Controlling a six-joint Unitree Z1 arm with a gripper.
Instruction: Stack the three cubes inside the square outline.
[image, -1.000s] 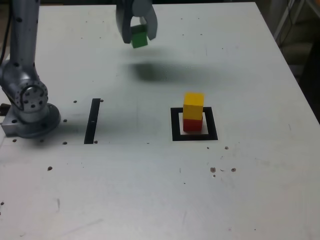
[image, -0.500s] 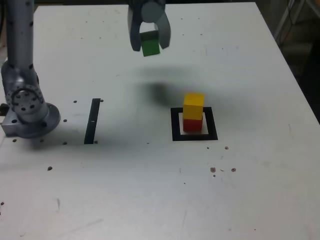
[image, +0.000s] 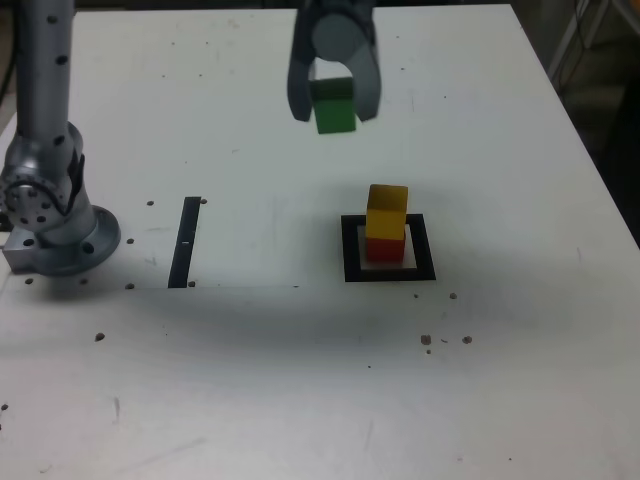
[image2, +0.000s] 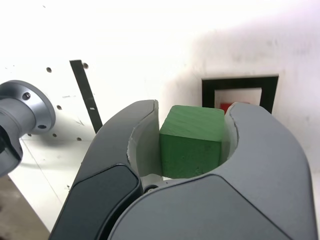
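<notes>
Gripper (image: 334, 104) clamped on green cube (image: 334, 110), held in the air, up-left of the yellow-on-red stack (image: 386, 226) in the square outline (image: 350, 250) in the exterior view. Cube looks light and rigid; flat opposite faces seem right.

Robot lab: arm base (image: 55, 235) bolted to scuffed white table (image: 300, 380).

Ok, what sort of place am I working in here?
Probably a lab test bench: a bare white table with scattered small holes, marked with a black square outline and a black strip, and the arm's base mounted on it.
</notes>
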